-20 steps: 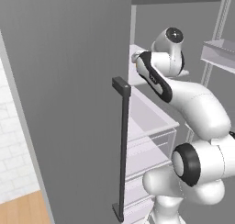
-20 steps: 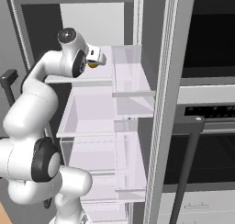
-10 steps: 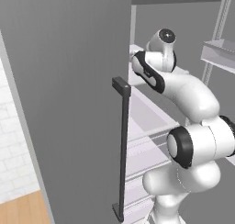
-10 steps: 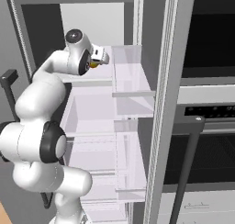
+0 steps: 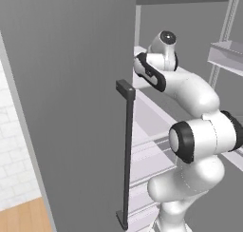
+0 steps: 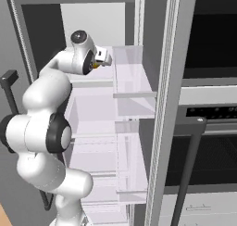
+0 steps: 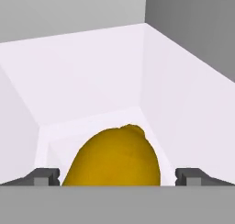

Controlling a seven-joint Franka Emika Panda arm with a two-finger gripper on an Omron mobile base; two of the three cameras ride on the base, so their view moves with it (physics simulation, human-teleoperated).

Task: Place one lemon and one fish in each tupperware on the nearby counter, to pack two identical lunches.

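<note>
White fridge shelf surrounds the wide-open, empty pincer; rounded yellow lemon between its tips could roll aside on closing.

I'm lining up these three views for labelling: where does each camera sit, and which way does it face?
Left base view: behind-left, facing the grey fridge door; the arm reaches in.
Right base view: behind-right, facing the fridge shelves and oven; arm at left.
Hand view: on the hand, along the open claw, its tips flanking a lemon.
Both base views share arm and fridge.

lemon between end effector fingertips
</note>
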